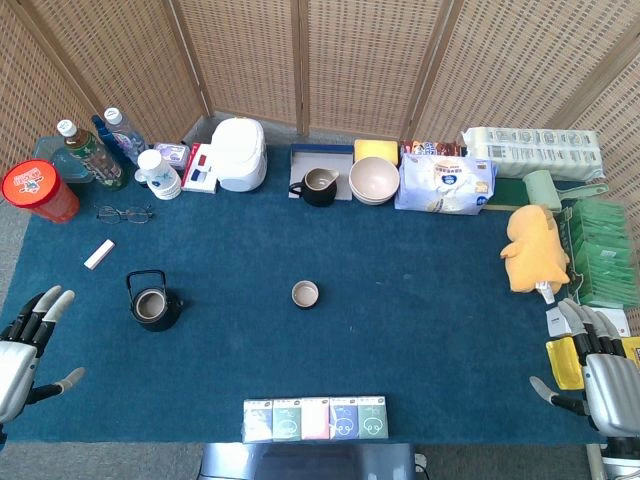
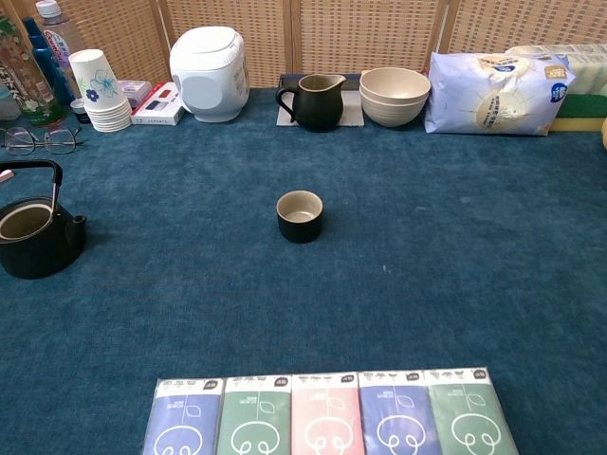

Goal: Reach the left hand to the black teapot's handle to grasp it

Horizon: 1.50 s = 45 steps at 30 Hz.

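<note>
The black teapot (image 1: pixel 155 302) is being shown standing upright and lidless on the blue table cloth (image 1: pixel 420 330), with its arched handle (image 1: pixel 143 277) raised above the open mouth and its short spout seen, in the chest view, pointing toward the small dark cup (image 1: pixel 305 294) that sits well to its side. A white stick-like object (image 1: pixel 99 254) and a pair of glasses (image 1: pixel 125 213) are lying beyond the teapot, farther from the robot. The left hand (image 1: pixel 28 345) is being held near the table edge, on the teapot's outer side and still apart from it, with its fingers spread and nothing in them. The right hand (image 1: pixel 598 375) is being kept far across the table from the teapot, likewise released and empty. Neither hand is being caught by the chest view. The teapot is judged to be cast iron or something like it: heavy for its size, rigid, and not fragile, with a matte surface unlikely to be slippery. The handle is thin and appears to be hinged, so it may be tipped aside if it is pushed from one side. It is best taken at the top of the arch, with the fingers being wrapped under it from the side.
</note>
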Motion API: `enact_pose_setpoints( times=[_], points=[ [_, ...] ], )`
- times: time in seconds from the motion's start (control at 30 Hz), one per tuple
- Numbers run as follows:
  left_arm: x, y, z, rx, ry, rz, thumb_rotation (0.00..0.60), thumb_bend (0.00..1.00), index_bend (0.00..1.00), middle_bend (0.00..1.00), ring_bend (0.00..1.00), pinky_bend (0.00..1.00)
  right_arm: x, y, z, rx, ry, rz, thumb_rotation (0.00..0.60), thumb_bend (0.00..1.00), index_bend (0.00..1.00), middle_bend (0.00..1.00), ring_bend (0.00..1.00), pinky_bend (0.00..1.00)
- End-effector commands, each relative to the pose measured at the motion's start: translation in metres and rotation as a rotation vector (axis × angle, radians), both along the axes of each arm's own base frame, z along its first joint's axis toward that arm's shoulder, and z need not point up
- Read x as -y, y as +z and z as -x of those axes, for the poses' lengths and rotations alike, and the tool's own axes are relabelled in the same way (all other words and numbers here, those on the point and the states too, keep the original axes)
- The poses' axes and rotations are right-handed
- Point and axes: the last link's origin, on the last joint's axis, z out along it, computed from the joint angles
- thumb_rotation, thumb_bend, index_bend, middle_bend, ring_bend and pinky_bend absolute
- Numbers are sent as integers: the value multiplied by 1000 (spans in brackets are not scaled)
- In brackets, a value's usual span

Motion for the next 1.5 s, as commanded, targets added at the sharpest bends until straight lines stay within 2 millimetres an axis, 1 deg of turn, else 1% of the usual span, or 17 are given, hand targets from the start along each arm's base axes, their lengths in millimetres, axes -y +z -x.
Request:
enact_pose_setpoints(
  times=[0.03, 0.23, 0.3, 0.37, 0.47, 0.57, 0.63, 0.7, 1.0, 1.17, 1.4, 1.5],
  points=[
    [-1, 0, 1, -2, 3, 2, 600, 33, 0, 20, 60, 244, 0, 0, 0, -1, -1, -3, 600, 162, 0, 0, 0, 0],
    [-10, -4, 6, 6, 19, 24, 600, 33, 0, 20, 59, 244, 0, 0, 0, 4, -3, -2, 600, 162, 0, 0, 0, 0],
    [-23, -6, 8, 20, 36, 27, 600, 33, 0, 19, 59, 244, 0, 0, 1, 2, -6, -3, 600, 163, 0, 0, 0, 0],
    [-47, -7, 9, 30, 49, 37, 600, 33, 0, 17, 59, 244, 2, -2, 2, 0, -12, -13, 600, 162, 0, 0, 0, 0],
    [-73, -8, 8, 40, 74, 48, 600, 32, 0, 11, 52, 243, 3, -3, 3, -4, -18, -17, 600, 162, 0, 0, 0, 0],
    [-96, -12, 4, 11, 81, 48, 600, 30, 0, 3, 30, 209, 5, -3, 4, -3, -27, -16, 600, 162, 0, 0, 0, 0],
    [-110, -18, 1, -5, 85, 66, 600, 30, 0, 0, 12, 168, 7, -3, 6, -4, -36, -14, 600, 162, 0, 0, 0, 0],
    [-124, -26, -1, -31, 92, 83, 600, 30, 0, 0, 4, 149, 8, -3, 7, -3, -44, -14, 600, 162, 0, 0, 0, 0],
    [-175, -59, -13, -50, 158, 149, 600, 30, 0, 0, 0, 147, 15, -2, 15, -1, -79, -12, 600, 162, 0, 0, 0, 0],
    [-192, -66, -18, -60, 186, 160, 600, 30, 0, 0, 0, 147, 19, -1, 18, -1, -95, -10, 600, 162, 0, 0, 0, 0],
    [-199, -83, -18, -53, 240, 227, 600, 30, 0, 0, 0, 147, 21, 0, 20, 0, -107, -4, 600, 162, 0, 0, 0, 0],
    [-201, -87, -17, -50, 252, 228, 600, 30, 0, 0, 0, 147, 21, 0, 21, 1, -109, -4, 600, 162, 0, 0, 0, 0]
  ],
)
